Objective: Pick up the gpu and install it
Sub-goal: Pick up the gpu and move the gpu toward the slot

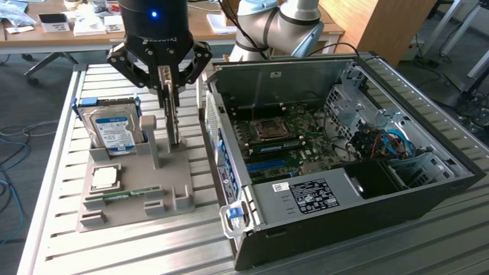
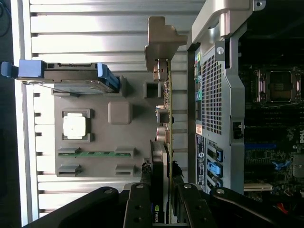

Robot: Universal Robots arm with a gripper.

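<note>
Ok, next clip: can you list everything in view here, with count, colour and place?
gpu: one, green board with black cooler, on edge at the holder, between the gripper's fingers
hard drive: one, silver with blue label, standing in the holder
processor chip: one, silver, flat in a holder recess
memory stick: one, green, lying in a holder slot
holder: one, grey, on the table beside the case
computer case: one, black, open, on the exterior view's right
table: one, silvery slats, under everything
gripper: one, black, closed on the gpu
</note>
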